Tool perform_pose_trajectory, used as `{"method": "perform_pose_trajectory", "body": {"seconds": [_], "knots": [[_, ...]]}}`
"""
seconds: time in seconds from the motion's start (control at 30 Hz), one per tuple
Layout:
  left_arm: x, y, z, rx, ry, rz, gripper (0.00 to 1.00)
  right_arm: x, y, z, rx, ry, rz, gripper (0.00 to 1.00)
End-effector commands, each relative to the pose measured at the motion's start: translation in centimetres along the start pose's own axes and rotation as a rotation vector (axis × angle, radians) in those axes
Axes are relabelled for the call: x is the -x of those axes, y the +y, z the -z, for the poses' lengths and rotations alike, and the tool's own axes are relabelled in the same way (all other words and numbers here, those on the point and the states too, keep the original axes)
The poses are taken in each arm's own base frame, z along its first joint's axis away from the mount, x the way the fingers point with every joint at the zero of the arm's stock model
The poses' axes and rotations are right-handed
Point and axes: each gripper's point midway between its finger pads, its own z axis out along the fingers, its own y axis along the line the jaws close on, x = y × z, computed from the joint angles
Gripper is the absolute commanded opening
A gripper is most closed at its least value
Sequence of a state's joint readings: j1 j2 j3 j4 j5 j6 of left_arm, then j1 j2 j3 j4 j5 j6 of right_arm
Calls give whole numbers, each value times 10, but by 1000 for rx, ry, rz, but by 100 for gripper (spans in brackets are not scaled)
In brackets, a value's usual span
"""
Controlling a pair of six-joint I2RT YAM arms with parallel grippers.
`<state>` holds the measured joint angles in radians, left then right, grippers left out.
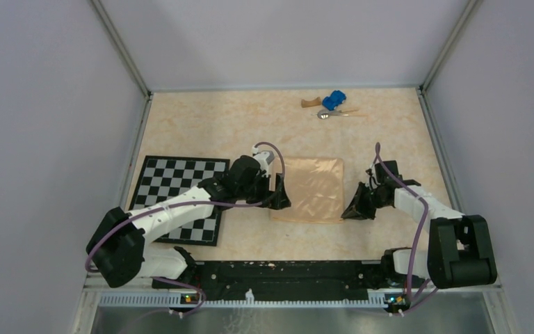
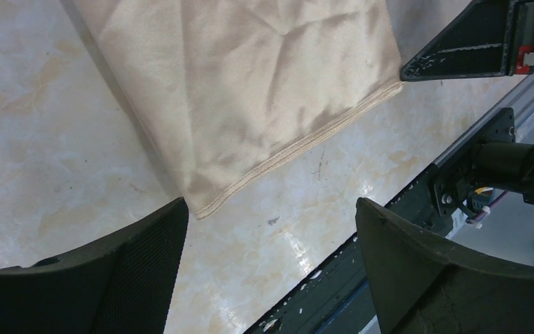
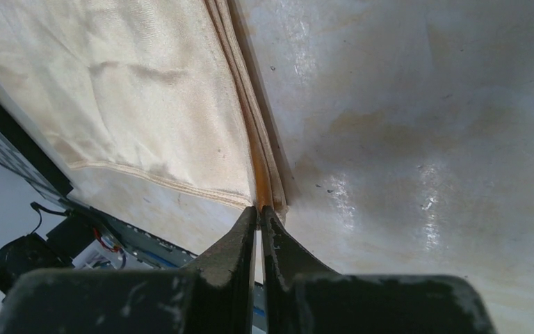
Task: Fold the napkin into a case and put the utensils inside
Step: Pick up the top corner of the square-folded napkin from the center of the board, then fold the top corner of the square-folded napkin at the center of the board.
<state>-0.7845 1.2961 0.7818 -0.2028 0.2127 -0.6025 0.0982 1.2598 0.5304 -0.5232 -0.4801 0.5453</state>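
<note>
The peach-orange napkin (image 1: 309,189) lies folded in layers as a rough square at the table's middle. It also shows in the left wrist view (image 2: 250,83) and the right wrist view (image 3: 125,90). My left gripper (image 1: 281,198) is open and empty at the napkin's left edge; in its own view (image 2: 271,236) the near left corner lies just beside the left finger (image 2: 111,278). My right gripper (image 1: 352,211) is shut with its tips (image 3: 259,209) on the layered edge at the near right corner. A silver spoon (image 1: 328,113) lies at the far edge.
A blue toy car (image 1: 334,100) and a brown wooden block (image 1: 311,103) lie just behind the spoon. A black-and-white checkerboard mat (image 1: 181,198) lies at the left under my left arm. The black base rail (image 1: 285,275) runs along the near edge.
</note>
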Motion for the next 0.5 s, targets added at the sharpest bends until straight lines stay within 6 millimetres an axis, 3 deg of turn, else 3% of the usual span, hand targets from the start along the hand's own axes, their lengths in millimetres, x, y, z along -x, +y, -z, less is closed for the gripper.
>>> {"method": "perform_pose_trajectory", "body": {"seconds": [0.0,0.2,0.37,0.47], "knots": [[0,13,0,36,-24,27,94,2,8,6,16,-14,19,2],[-28,36,-14,100,62,97,89,12,38,7,117,-30,74,0],[-45,50,-20,141,101,124,73,30,91,-5,226,-15,154,0],[-48,57,-20,170,99,127,63,44,125,-24,272,6,190,0]]}}
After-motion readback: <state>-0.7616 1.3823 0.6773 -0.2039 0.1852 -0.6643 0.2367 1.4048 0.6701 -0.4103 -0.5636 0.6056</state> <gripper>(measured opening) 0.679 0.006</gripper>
